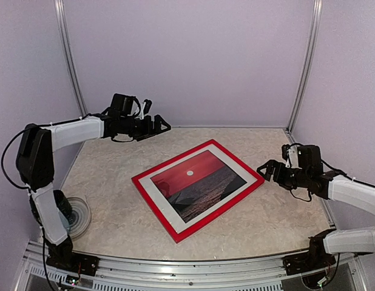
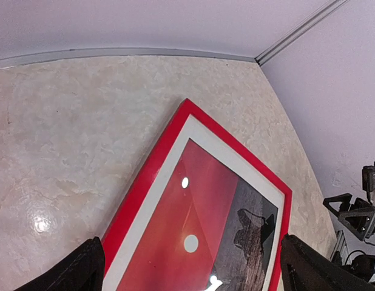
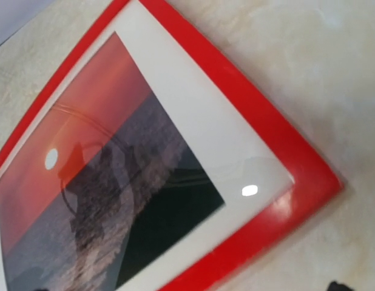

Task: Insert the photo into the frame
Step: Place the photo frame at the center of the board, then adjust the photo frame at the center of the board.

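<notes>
The frame (image 1: 155, 210) lies flat, red face up, turned diagonally in the middle of the table. The photo (image 1: 196, 182), a red sunset over dark sea with a white border, sits inside it. My left gripper (image 1: 156, 121) hangs open above the table's back left, apart from the frame. In the left wrist view its dark fingers (image 2: 84, 270) stand wide to either side of the frame (image 2: 136, 194) and photo (image 2: 206, 212) below. My right gripper (image 1: 273, 167) is open just off the frame's right corner, holding nothing. The right wrist view shows that corner (image 3: 248, 97) and the photo (image 3: 114, 170) close up.
A round translucent disc (image 1: 78, 215) lies on the table by the left arm's base. Pale walls with metal posts (image 1: 306, 66) close in the back and sides. A metal rail (image 1: 193, 267) runs along the near edge.
</notes>
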`<state>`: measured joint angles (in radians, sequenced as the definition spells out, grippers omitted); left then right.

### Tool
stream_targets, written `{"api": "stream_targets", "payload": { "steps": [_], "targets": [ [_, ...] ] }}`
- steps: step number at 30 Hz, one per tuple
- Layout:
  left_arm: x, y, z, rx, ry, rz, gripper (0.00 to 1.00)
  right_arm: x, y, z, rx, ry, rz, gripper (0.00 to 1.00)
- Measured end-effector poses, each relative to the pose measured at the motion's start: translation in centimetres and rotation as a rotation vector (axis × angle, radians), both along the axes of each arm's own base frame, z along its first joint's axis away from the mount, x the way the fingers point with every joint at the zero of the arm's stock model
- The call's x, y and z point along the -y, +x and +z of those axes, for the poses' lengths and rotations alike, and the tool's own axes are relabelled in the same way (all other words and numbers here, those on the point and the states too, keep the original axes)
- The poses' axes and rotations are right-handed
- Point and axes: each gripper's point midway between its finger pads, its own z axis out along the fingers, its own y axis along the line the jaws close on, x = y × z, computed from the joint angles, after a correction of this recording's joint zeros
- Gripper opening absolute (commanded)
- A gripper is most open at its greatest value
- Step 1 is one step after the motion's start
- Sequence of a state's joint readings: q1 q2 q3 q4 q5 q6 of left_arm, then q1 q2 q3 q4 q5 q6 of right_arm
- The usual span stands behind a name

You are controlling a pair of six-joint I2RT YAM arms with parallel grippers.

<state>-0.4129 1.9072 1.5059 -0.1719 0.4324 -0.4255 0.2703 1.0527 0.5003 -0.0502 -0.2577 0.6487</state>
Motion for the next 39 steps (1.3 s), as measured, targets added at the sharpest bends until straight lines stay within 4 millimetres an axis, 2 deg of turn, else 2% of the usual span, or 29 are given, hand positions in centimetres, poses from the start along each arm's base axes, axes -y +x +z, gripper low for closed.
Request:
{"api": "stream_targets", "payload": {
  "steps": [2,4,8,13,19,22,27,36,39],
  "targets": [
    [0.0,-1.8,0.7,0.013,0.002,0.018,0.99,-0.2,1.0,0.5,0.002,-0.018,0.012,0.99],
    [-0.1,-3.6,0.1,0.003,0.019,0.04,0.99,-0.3,2.1,1.2,0.014,-0.031,0.018,0.99],
    [-0.5,-7.8,-3.8,-0.084,0.098,0.082,0.99,-0.3,4.0,1.9,0.028,-0.054,0.025,0.99],
    [-1.3,-11.8,-7.0,-0.164,0.179,0.141,0.99,-0.1,5.9,0.5,-0.013,-0.065,0.026,0.99],
    [-3.7,-15.7,-7.4,-0.203,0.159,0.227,0.99,-0.3,8.2,-1.5,-0.068,-0.058,0.044,0.99],
    [-4.8,-16.8,-7.6,-0.221,0.137,0.268,0.99,-0.8,9.3,-1.9,-0.079,-0.049,0.061,0.99],
    [-5.5,-17.7,-8.3,-0.259,0.116,0.324,0.99,-1.8,10.6,-2.6,-0.091,-0.032,0.106,0.99],
    [-6.1,-18.7,-11.9,-0.344,0.14,0.376,0.99,-2.8,11.5,-5.2,-0.135,-0.014,0.156,0.99],
    [-6.1,-18.6,-12.4,-0.351,0.148,0.38,0.99,-3.1,11.4,-6.2,-0.152,-0.008,0.171,0.99]
  ]
}}
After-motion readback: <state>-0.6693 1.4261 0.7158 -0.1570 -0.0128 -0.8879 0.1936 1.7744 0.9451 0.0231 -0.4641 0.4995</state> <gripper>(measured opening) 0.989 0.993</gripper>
